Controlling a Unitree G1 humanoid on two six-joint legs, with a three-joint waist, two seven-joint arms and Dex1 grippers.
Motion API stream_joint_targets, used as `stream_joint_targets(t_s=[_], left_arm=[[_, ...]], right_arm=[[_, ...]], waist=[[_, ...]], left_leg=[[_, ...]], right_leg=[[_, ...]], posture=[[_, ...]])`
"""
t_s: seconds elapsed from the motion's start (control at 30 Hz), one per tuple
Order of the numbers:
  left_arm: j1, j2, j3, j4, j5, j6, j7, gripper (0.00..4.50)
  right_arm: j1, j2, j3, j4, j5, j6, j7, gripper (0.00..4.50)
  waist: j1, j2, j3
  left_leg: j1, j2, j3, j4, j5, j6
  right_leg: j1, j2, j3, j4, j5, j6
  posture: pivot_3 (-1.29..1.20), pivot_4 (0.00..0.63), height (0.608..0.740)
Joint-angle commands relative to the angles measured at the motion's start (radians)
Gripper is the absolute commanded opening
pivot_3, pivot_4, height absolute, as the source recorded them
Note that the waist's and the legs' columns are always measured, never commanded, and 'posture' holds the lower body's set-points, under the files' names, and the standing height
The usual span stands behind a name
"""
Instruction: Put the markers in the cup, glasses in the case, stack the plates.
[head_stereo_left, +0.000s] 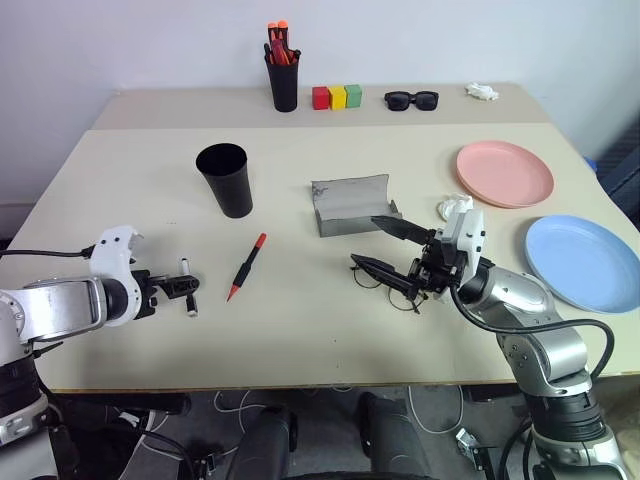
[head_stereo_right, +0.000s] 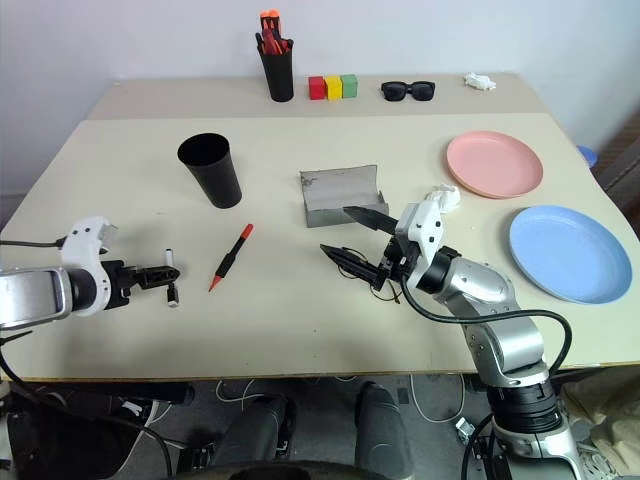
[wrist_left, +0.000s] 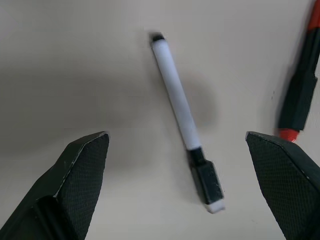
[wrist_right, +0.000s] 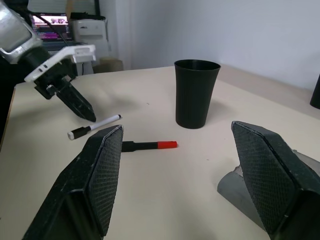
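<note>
The black cup (head_stereo_left: 223, 178) stands upright left of centre. A red marker (head_stereo_left: 246, 267) lies flat in front of it. A small white marker with a black cap (wrist_left: 182, 120) lies on the table between the fingers of my open left gripper (head_stereo_left: 183, 287), which points down at it without touching. The grey case (head_stereo_left: 350, 205) lies open at mid-table. Just in front of it my right gripper (head_stereo_left: 363, 240) stands open and empty, above the wire-frame glasses (head_stereo_left: 392, 285) lying on the table. The pink plate (head_stereo_left: 504, 172) and the blue plate (head_stereo_left: 583, 262) lie apart at the right.
Along the back edge stand a pen cup with orange-capped pens (head_stereo_left: 282, 75), coloured blocks (head_stereo_left: 336, 96), black sunglasses (head_stereo_left: 411, 99) and a crumpled white piece (head_stereo_left: 481, 92). Another white crumpled piece (head_stereo_left: 455, 207) lies between the case and the pink plate.
</note>
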Motion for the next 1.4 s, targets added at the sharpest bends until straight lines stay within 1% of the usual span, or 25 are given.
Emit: stream_joint_targets(t_s=[0.03,0.13,0.33,0.6,0.87,1.07,1.1,1.13,1.17,1.3,1.37,1.4], left_arm=[[-0.05,0.101,-0.159,0.039,-0.264,-0.146,0.148,4.5],[-0.063,0.139,-0.222,0.041,-0.289,-0.199,0.172,4.5],[-0.062,0.152,-0.28,0.027,-0.289,-0.227,0.165,4.5],[-0.04,0.191,-0.27,-0.008,-0.289,-0.236,0.132,4.5],[0.123,0.221,-0.237,-0.093,-0.289,-0.279,0.085,4.5],[0.126,0.201,-0.243,-0.052,-0.289,-0.285,0.094,4.5],[0.128,0.196,-0.246,-0.053,-0.289,-0.286,0.096,3.96],[0.128,0.191,-0.25,-0.05,-0.289,-0.287,0.099,3.65],[0.129,0.186,-0.254,-0.044,-0.289,-0.287,0.106,3.19],[0.127,0.174,-0.264,-0.026,-0.289,-0.275,0.108,1.13],[0.127,0.175,-0.266,-0.023,-0.289,-0.269,0.101,0.19],[0.125,0.173,-0.265,-0.021,-0.289,-0.268,0.1,0.05]], right_arm=[[-0.01,0.002,-0.004,-0.019,0.004,-0.007,-0.005,3.51],[-0.008,-0.002,-0.015,-0.024,0.012,-0.001,-0.012,3.51],[0.003,-0.007,-0.02,-0.041,0.017,0.006,-0.026,3.51],[-0.002,-0.008,-0.018,-0.029,0.017,0.004,-0.025,3.51],[-0.02,-0.004,-0.012,-0.021,0.015,0.004,-0.025,3.51],[-0.023,-0.007,-0.015,-0.022,0.012,0.006,-0.029,3.51],[-0.022,-0.009,-0.018,-0.026,0.016,0.008,-0.03,3.55],[-0.022,-0.011,-0.02,-0.031,0.018,0.011,-0.032,3.55],[-0.022,-0.013,-0.02,-0.034,0.016,0.011,-0.034,3.55],[-0.026,-0.013,-0.019,-0.037,0.014,0.012,-0.043,3.55],[-0.026,-0.014,-0.02,-0.043,0.014,0.015,-0.048,3.55],[-0.026,-0.014,-0.021,-0.044,0.015,0.016,-0.049,3.55]], waist=[[0.0,0.0,0.0],[-0.001,0.0,0.0],[-0.002,0.0,0.0],[-0.002,0.0,0.0],[-0.003,0.001,0.0],[-0.002,0.001,0.0],[-0.002,0.001,-0.001],[-0.002,0.001,-0.001],[-0.002,0.001,-0.001],[0.002,0.001,-0.001],[0.002,0.002,-0.001],[0.002,0.002,-0.001]], left_leg=[[0.0,0.0,0.0,0.0,0.0,0.0],[0.0,0.0,0.001,0.0,0.0,-0.001],[-0.001,0.0,0.001,-0.002,0.001,-0.003],[-0.001,0.0,0.002,-0.002,0.001,-0.003],[0.0,0.0,0.002,-0.002,0.001,-0.002],[0.0,0.0,0.002,-0.002,0.001,-0.002],[0.0,0.0,0.002,-0.002,0.001,-0.002],[0.0,0.0,0.002,-0.002,0.001,-0.002],[0.0,0.0,0.002,-0.002,0.001,-0.002],[0.0,0.0,0.002,-0.002,0.001,-0.002],[0.0,0.0,0.002,-0.002,0.001,-0.002],[0.001,0.0,0.002,-0.002,0.001,-0.002]], right_leg=[[0.0,0.0,0.0,0.0,0.0,0.0],[-0.001,0.0,0.001,0.0,0.0,0.0],[-0.002,0.0,0.001,0.0,0.0,-0.001],[-0.002,0.0,0.001,0.0,-0.002,-0.003],[-0.002,0.0,0.001,0.0,-0.002,-0.004],[-0.001,0.0,0.001,0.0,-0.002,-0.004],[-0.001,0.0,0.001,0.0,-0.002,-0.004],[-0.001,0.0,0.001,0.0,-0.002,-0.004],[-0.001,0.0,0.001,0.0,-0.002,-0.004],[0.0,0.0,0.001,-0.001,-0.002,-0.004],[0.0,0.0,0.001,-0.002,-0.002,-0.004],[0.001,0.0,0.001,-0.002,-0.002,-0.004]], posture=[[0.0,0.15,0.74],[0.0,0.15,0.74],[0.0,0.15,0.74],[0.0,0.15,0.74],[0.0,0.15,0.74],[0.0,0.15,0.74],[0.0,0.15,0.74],[0.0,0.15,0.74],[0.0,0.15,0.74],[0.0,0.15,0.74],[0.0,0.15,0.74],[0.0,0.15,0.74]])
